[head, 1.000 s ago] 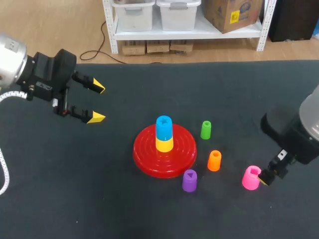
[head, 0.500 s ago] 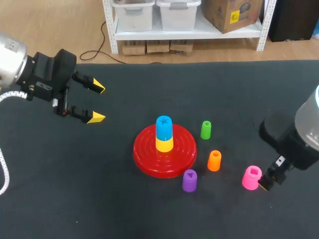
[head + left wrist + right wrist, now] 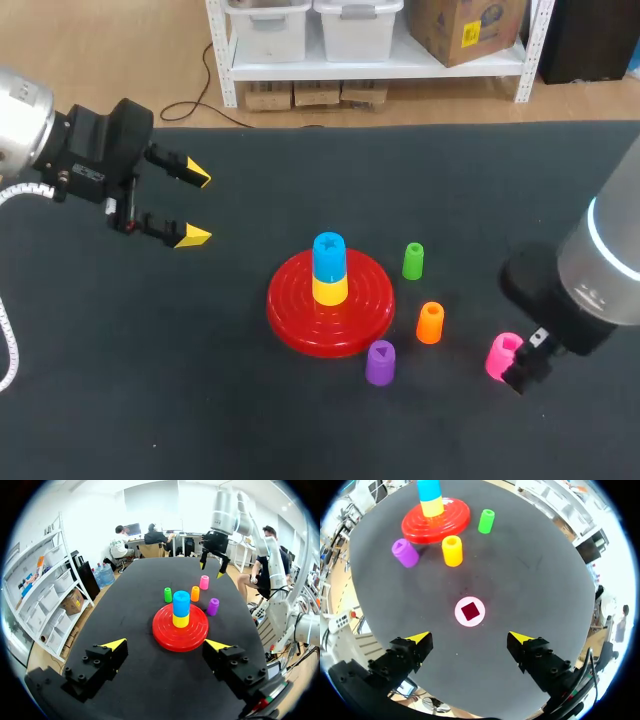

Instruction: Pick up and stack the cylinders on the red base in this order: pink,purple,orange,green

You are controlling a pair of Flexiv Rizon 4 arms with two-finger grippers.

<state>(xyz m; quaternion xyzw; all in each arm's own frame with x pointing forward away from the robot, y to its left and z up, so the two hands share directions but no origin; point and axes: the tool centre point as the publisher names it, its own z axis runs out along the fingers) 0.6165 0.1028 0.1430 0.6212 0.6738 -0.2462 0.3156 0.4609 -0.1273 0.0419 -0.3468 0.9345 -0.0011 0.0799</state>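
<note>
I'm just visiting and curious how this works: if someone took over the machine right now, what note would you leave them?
The left tool is open and empty, off to one side of the red base.
The right tool is open over the pink cylinder, not gripping it.
On the base: blue cylinder on yellow cylinder.
Loose beside the base: purple cylinder, orange cylinder, green cylinder.
Done: none of the four stacked.
Left: pink, purple, orange, green, in that order.

black table (image 3: 200, 400) — red base (image 3: 296, 318), green cylinder (image 3: 413, 261), orange cylinder (image 3: 430, 323), purple cylinder (image 3: 380, 363), pink cylinder (image 3: 497, 356) beside it.
</note>
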